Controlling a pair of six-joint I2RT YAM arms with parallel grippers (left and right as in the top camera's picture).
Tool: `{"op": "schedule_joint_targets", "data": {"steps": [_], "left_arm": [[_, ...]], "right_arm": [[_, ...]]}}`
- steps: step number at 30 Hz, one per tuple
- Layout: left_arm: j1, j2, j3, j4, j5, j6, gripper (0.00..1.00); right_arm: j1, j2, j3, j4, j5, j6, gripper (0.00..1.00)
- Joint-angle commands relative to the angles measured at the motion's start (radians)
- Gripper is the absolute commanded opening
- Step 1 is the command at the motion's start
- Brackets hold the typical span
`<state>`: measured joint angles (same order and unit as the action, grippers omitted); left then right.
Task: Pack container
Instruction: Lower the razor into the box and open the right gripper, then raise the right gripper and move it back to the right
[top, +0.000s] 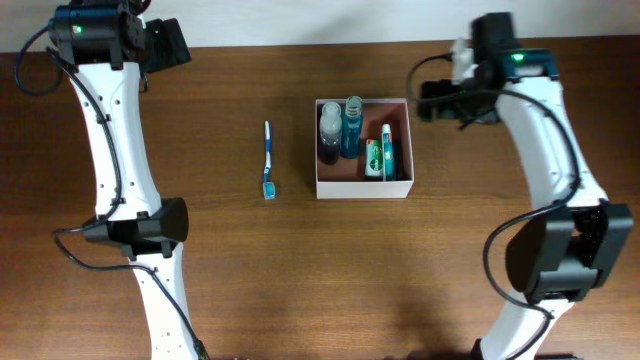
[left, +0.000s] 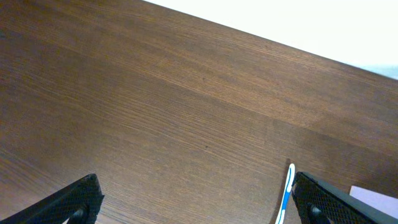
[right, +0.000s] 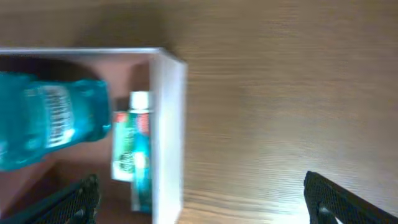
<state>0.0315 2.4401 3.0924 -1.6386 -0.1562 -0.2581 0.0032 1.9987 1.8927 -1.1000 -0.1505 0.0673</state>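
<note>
Dark wooden table (top: 230, 260) with a blue toothbrush (top: 268, 160) near the container (top: 362, 188)

Robot lab bench: two white robot arms (top: 118, 140) at a dark wooden table (top: 300, 280).

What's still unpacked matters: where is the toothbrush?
In the overhead view, the toothbrush lies on the table, left of the container and apart from it.

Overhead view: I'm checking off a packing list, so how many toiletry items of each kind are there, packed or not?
Bottles: 2, a dark bottle and a blue bottle, both in the container
Toothpaste tube: 1, in the container
Green packet: 1, in the container
Toothbrush: 1, outside the container
Total: 5
</note>
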Motion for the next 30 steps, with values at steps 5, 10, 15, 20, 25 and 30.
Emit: {"op": "schedule_joint_targets", "data": {"steps": [5, 10, 15, 20, 25, 30], "left_arm": [[0.004, -0.032, -0.002, -0.001, 0.003, -0.01, 0.99], [0.004, -0.032, -0.002, -0.001, 0.003, -0.01, 0.99], [0.004, -0.032, -0.002, -0.001, 0.003, -0.01, 0.99], [0.004, -0.032, -0.002, -0.001, 0.003, -0.01, 0.99], [0.004, -0.032, -0.002, -0.001, 0.003, -0.01, 0.99], [0.004, -0.032, -0.002, -0.001, 0.003, -0.01, 0.99]], "right_arm": [[-0.208, 0.002, 0.017, -0.034, 0.042, 0.028, 0.99], [-0.328, 0.002, 0.017, -0.076, 0.042, 0.106, 0.99], [-0.406, 0.002, 0.017, -0.077, 0.043, 0.106, 0.99], [-0.444, 0.002, 0.017, -0.074, 0.039, 0.106, 0.99], [-0.444, 0.002, 0.017, -0.074, 0.039, 0.106, 0.99], [-0.442, 0.002, 0.017, -0.074, 0.039, 0.106, 0.99]]}}
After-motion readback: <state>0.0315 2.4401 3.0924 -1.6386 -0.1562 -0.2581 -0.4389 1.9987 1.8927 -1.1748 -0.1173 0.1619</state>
